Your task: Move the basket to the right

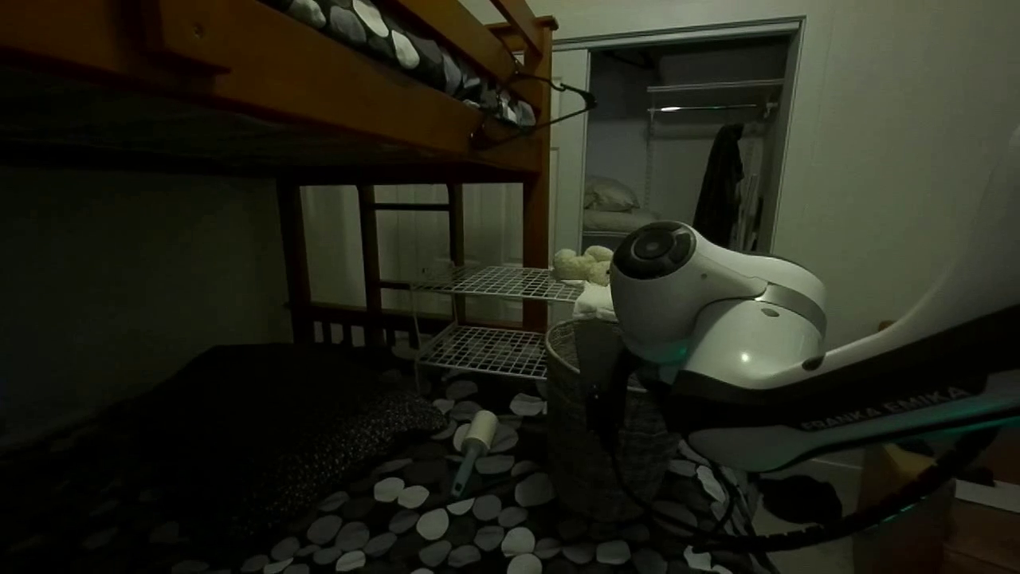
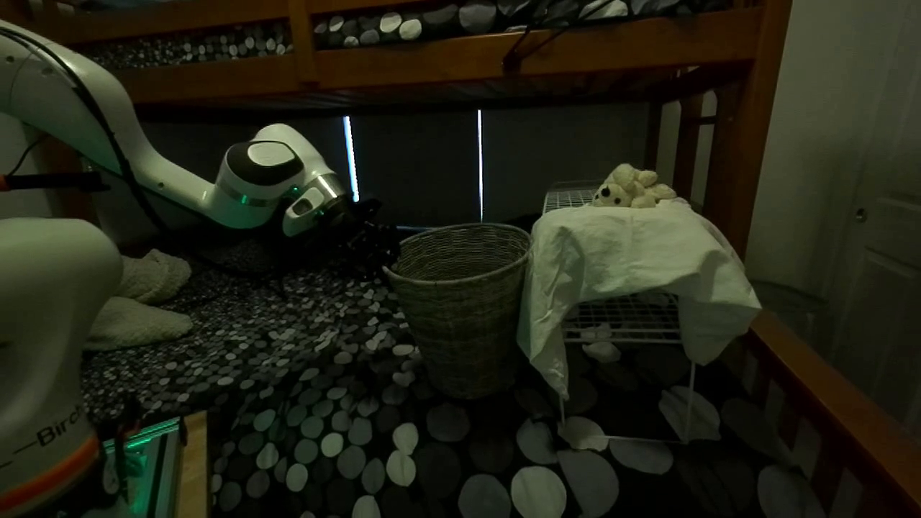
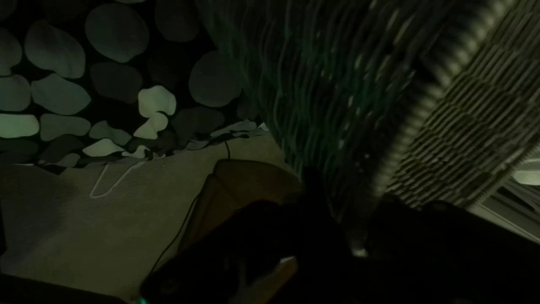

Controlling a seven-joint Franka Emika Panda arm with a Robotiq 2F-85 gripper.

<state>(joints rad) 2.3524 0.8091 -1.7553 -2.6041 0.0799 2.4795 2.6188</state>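
Note:
The tall woven basket (image 2: 468,324) stands about upright on the dotted bedspread in an exterior view. It also shows in an exterior view (image 1: 567,430), partly behind the arm and gripper. My gripper (image 2: 385,252) is at the basket's rim, on the side nearer the robot base. In the wrist view the basket (image 3: 303,84) is close, and its rim runs down between the dark fingers (image 3: 350,198). The fingers are close together, one outside the wall and one inside, and look shut on the rim. The finger contact itself is very dark.
A white wire shelf (image 2: 622,320) with a white cloth (image 2: 626,237) and a teddy bear (image 2: 629,188) stands right beside the basket. A lint roller (image 1: 476,442) lies on the bed. The upper bunk's rail (image 2: 432,65) is overhead, with a hanger (image 1: 558,112) on it.

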